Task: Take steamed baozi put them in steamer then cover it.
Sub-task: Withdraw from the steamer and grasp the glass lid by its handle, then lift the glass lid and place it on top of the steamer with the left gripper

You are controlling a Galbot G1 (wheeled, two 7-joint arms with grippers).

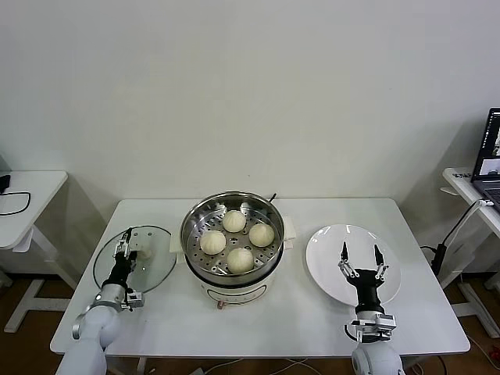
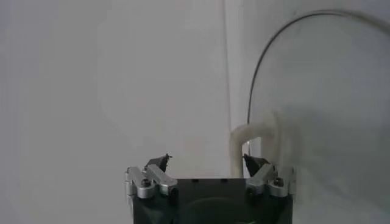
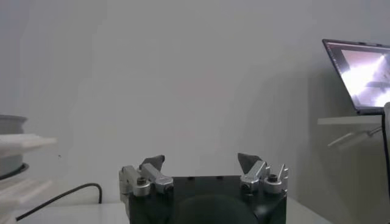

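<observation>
So here's where we're at: all four steamed baozi (image 1: 237, 241) are sitting inside the steamer (image 1: 232, 237), spread out on its perforated tray, two toward the back and two toward the front. The steamer is parked in the middle of the white worktop (image 1: 297, 312) and it's uncovered.

The glass lid (image 1: 134, 258) is lying flat on the worktop off to our left, close beside the steamer's rim. Our left claw (image 1: 124, 248) is down over that lid with its fingers spread wide. In the left wrist view the white lid handle (image 2: 255, 145) sits just beside one fingertip (image 2: 251, 162), toward one side of the gap, and nothing is clamped on it. We honestly can't tell from here whether that finger is touching the handle or just right next to it.

Our right claw (image 1: 360, 255) is over on the other side, hovering above the white plate (image 1: 353, 264), fingers also spread wide and holding nothing. The plate looks bare.

Other stuff in the scene: a laptop (image 1: 489, 160) on a side desk to our right, also showing in the right wrist view, and another small white table (image 1: 31, 191) off to our left with a black cable (image 1: 16, 205) on it.
</observation>
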